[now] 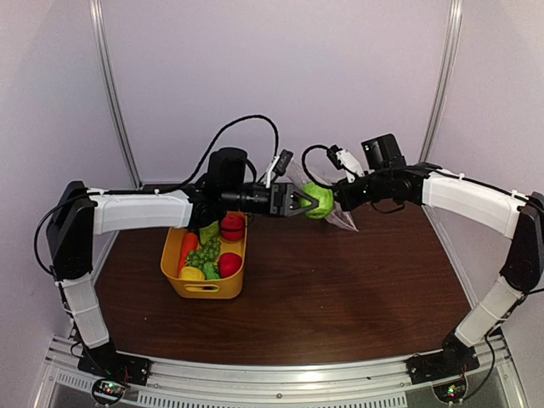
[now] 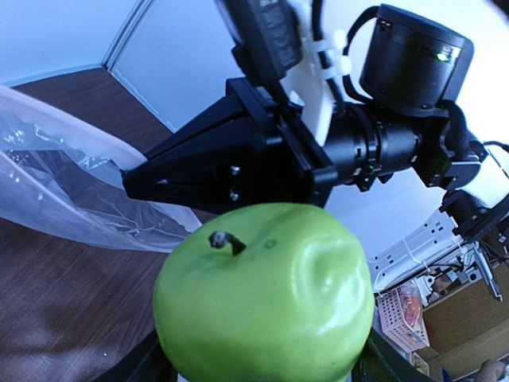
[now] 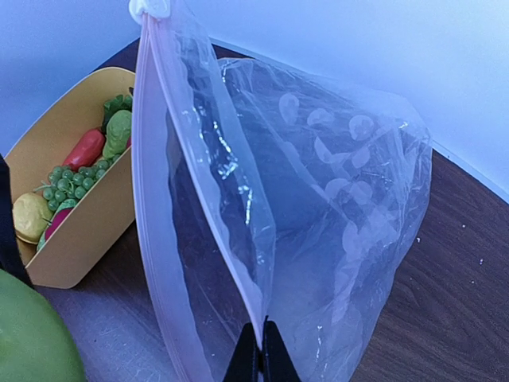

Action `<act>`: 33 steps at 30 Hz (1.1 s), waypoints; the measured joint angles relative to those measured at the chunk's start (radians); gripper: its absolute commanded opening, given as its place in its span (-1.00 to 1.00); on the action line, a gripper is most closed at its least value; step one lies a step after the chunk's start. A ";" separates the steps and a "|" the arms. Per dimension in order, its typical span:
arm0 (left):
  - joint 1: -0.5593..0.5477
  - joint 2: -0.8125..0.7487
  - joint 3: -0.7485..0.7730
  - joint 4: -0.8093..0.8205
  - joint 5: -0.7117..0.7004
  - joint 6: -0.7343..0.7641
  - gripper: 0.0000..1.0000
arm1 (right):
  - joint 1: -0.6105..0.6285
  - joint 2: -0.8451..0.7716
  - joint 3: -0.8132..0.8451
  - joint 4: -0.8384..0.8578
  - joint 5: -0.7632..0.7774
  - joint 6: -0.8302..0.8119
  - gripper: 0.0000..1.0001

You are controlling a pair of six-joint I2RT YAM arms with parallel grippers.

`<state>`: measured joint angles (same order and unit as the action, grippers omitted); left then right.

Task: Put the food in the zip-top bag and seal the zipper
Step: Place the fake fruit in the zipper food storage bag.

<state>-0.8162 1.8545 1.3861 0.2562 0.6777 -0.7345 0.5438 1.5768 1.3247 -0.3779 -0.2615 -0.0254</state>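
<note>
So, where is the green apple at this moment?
The green apple sits near the middle of the top view, above the table, in the jaws of the left gripper, beside the zip-top bag.

Green apple (image 2: 266, 294): glossy lime, dark stem. Zip-top bag (image 3: 342, 199): clear, pale round dots scattered across it, the zipper (image 3: 149, 199) edge faintly pink-tinted. Basket (image 1: 229, 287) at left is plain yellow, its contents two red apples (image 1: 232, 226), an orange carrot (image 1: 188, 248), green grapes (image 1: 202, 255), a yellow lemon (image 1: 192, 274). Tabletop (image 1: 340, 280) dark brown with wood-grain streaks; far wall (image 1: 280, 68) pale lilac-white.
</note>
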 measured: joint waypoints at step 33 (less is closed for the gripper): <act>0.037 0.235 0.201 -0.057 -0.166 -0.267 0.36 | 0.063 -0.051 -0.051 -0.004 -0.106 -0.027 -1.00</act>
<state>-0.7788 2.0895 1.5871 0.1993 0.5114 -1.0012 0.6064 1.5253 1.2736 -0.3820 -0.3676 -0.0528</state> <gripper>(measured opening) 0.716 0.005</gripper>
